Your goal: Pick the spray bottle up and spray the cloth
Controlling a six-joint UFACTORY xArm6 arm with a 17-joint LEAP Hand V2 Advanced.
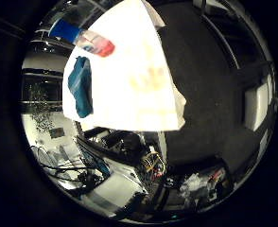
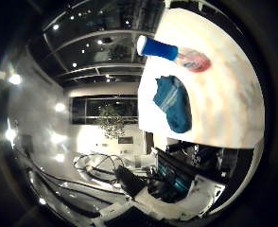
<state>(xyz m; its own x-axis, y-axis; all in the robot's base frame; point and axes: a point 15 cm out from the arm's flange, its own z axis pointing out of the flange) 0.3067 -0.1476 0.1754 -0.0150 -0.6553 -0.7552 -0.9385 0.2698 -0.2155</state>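
Observation:
A spray bottle (image 2: 172,53) with a blue top and a red and clear body lies on its side on a pale table top (image 2: 229,95). A crumpled teal cloth (image 2: 172,102) lies on the same table top, a short way from the bottle. The little finger side view shows the bottle (image 1: 94,43) and the cloth (image 1: 79,85) too, near one edge of the table (image 1: 144,80). Both look small, so my hand is well away from them, above and beside the table.
Dark floor (image 1: 215,66) runs along one side of the table. A white boxy object (image 1: 257,102) stands on it. White and black machine parts (image 1: 130,165) lie past the table's end. A room with ceiling lights and a plant (image 2: 111,118) lies beyond.

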